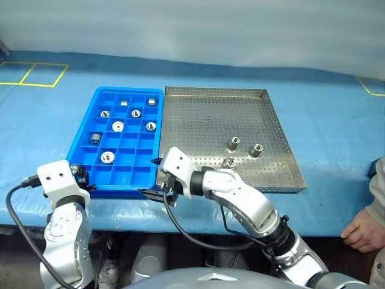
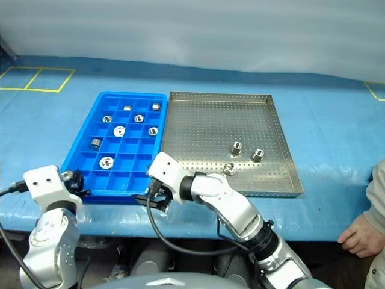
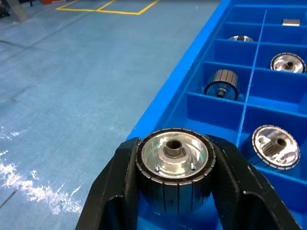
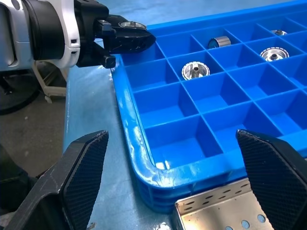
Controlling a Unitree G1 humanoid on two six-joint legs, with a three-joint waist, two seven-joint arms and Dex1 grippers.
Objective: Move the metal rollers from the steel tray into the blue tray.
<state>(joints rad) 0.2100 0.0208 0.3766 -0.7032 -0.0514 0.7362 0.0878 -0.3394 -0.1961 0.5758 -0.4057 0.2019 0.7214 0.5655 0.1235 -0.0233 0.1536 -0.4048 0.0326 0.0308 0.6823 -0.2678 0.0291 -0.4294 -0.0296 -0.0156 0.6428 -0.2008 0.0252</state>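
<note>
The steel tray [image 1: 204,120] lies on the blue-covered table with three metal rollers [image 1: 234,142] on its perforated floor near the front right. To its left the blue tray [image 1: 129,174] holds several rollers [image 1: 118,126] in separate compartments. My left gripper [image 3: 175,148] is shut on one roller [image 3: 173,165] at the blue tray's near left corner, just inside the rim. My right gripper [image 1: 155,177] is open and holds nothing. It hangs at the front edge where the two trays meet and points left toward the left gripper [image 4: 127,38].
A person's hand [image 1: 364,232] rests on the table's front edge at the far right. Yellow tape lines [image 1: 36,75] mark the cover at the back left. The table edge runs just in front of both trays.
</note>
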